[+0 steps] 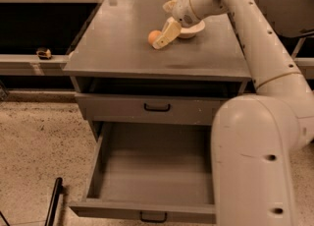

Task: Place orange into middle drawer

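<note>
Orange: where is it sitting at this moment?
In the camera view the orange lies on the cabinet top, toward the back, immediately picture-left of the gripper; the white bowl is beyond the gripper.

Orange (153, 36) on grey cabinet top (122, 48), far-centre. Gripper (162, 41) low over top, tilted down-left, just right of orange, seemingly touching it; contact unclear. White bowl (192, 31) right of gripper, partly hidden behind wrist. Upper drawer (122, 108) closed below top. Middle drawer (147, 171) pulled out toward near side, black bar handle (153, 216) on its front. Arm (255, 161) fills right foreground, reaching up and left to far side. Black rod (53, 203) on speckled floor (39, 146), near left.
</note>
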Controlling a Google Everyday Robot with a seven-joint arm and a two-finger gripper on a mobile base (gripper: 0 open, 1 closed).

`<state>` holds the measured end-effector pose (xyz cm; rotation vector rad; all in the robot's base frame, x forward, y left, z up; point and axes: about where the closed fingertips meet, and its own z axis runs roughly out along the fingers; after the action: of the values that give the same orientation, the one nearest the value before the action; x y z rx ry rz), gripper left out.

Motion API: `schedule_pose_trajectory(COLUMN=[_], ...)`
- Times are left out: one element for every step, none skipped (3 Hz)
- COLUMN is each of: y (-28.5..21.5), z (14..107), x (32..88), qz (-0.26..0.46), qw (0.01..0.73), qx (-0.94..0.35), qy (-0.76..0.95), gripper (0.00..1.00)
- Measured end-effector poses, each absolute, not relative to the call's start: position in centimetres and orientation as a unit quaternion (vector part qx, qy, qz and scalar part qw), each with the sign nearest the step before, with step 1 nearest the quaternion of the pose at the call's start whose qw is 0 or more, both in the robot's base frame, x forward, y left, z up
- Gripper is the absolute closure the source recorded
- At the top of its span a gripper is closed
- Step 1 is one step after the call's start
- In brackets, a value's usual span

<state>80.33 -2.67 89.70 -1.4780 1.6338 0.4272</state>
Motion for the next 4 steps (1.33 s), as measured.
schedule_pose_trajectory(y=[-0.5, 0.0, -0.6, -0.8], z=[89.6, 88.6, 87.3, 86.4], x=[80.5, 81.4, 82.5, 83.0], qz=[0.204, 0.205, 0.200, 0.198], qw=[0.427, 0.410, 0.395, 0.387], qx=[-0.588, -0.570, -0.547, -0.539], qy=[0.656, 0.682, 0.711, 0.722], gripper=[0.00, 0.11, 0.26, 0.30])
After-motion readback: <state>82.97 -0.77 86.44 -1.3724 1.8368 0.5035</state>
